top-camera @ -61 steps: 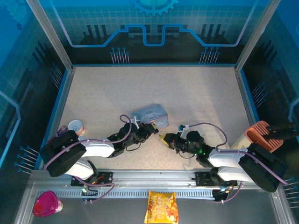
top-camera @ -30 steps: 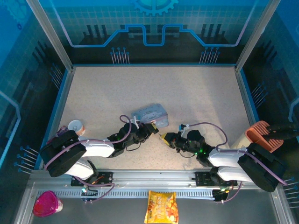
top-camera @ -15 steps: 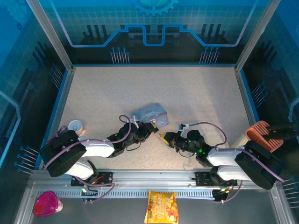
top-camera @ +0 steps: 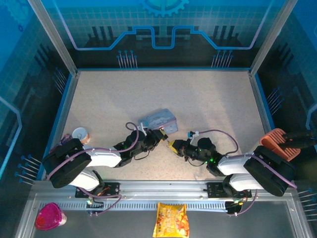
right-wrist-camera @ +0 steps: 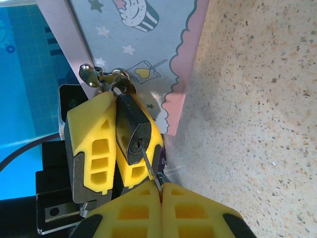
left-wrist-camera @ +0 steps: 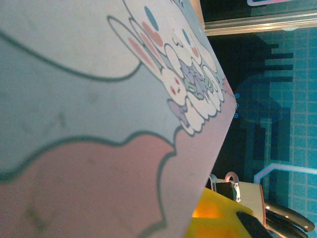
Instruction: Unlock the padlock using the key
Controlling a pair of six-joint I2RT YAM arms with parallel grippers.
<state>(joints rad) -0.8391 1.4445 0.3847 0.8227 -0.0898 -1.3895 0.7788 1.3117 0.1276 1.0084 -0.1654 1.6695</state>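
Low and inward, left claw (right-wrist-camera: 118, 148) tight around the padlock (right-wrist-camera: 132, 135); right claw (right-wrist-camera: 161, 192) tight around the key (right-wrist-camera: 147, 159).

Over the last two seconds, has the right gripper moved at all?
Yes, slightly. Against the fixed snack bag, the right gripper, shut on the key, has edged left toward the padlock in the left gripper.

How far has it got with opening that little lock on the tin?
Done: the left gripper pinches the small dark padlock hanging on the pale grey-blue tin box. In hand: the right gripper holds the thin silver key, tip at the keyhole. Left: turning it; the silvery shackle looks closed.
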